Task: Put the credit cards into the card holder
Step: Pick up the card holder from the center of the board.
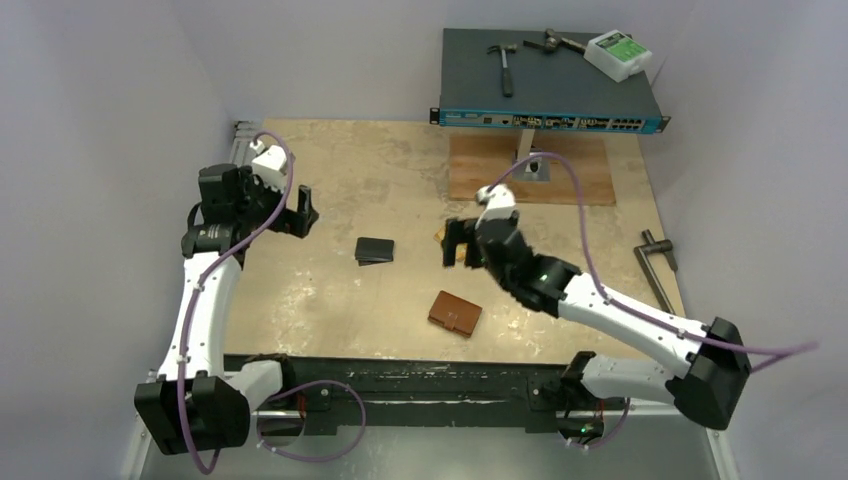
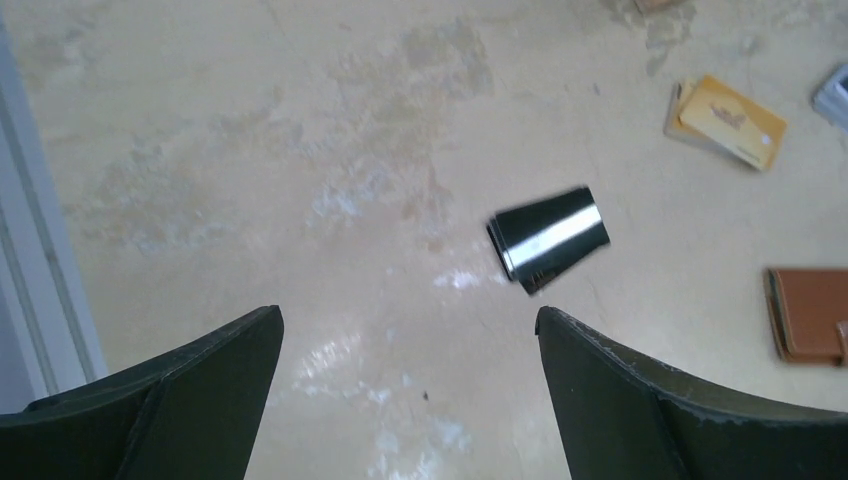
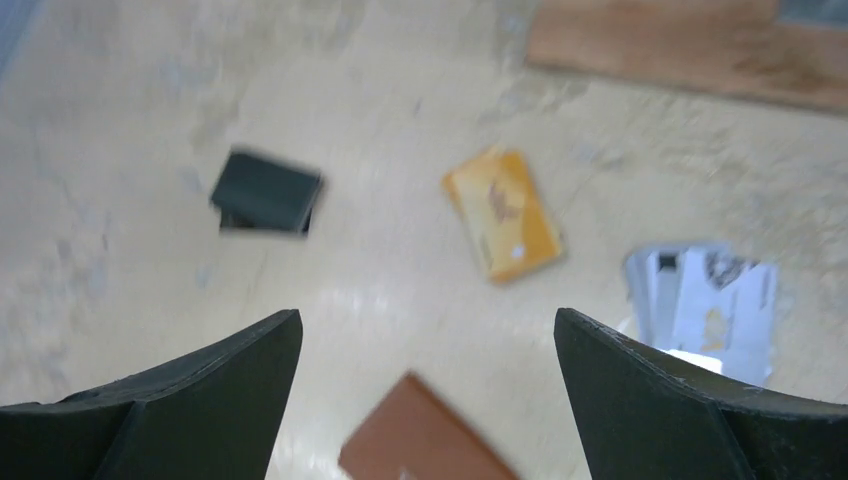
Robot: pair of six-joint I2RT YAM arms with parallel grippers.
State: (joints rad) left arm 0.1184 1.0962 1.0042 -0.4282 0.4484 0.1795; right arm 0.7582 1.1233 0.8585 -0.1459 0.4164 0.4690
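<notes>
The closed brown card holder [image 1: 455, 312] lies on the table near the front middle; it also shows in the left wrist view [image 2: 808, 313] and, blurred, in the right wrist view [image 3: 425, 440]. A small stack of black credit cards [image 1: 375, 250] lies left of centre [image 2: 550, 235] [image 3: 267, 190]. Gold-orange cards [image 2: 727, 122] [image 3: 503, 213] lie further right, mostly hidden under my right gripper in the top view. Silvery white cards [image 3: 705, 305] lie beside them. My left gripper [image 1: 302, 213] [image 2: 410, 330] is open and empty, left of the black cards. My right gripper [image 1: 458, 244] [image 3: 428, 330] is open and empty, above the gold cards.
A network switch [image 1: 550, 118] stands at the back with hammers [image 1: 505, 62] and a white device [image 1: 618, 54] on top. A wooden board [image 1: 575, 175] lies in front of it. A metal tool [image 1: 655, 268] lies at the right edge. Walls close in on both sides.
</notes>
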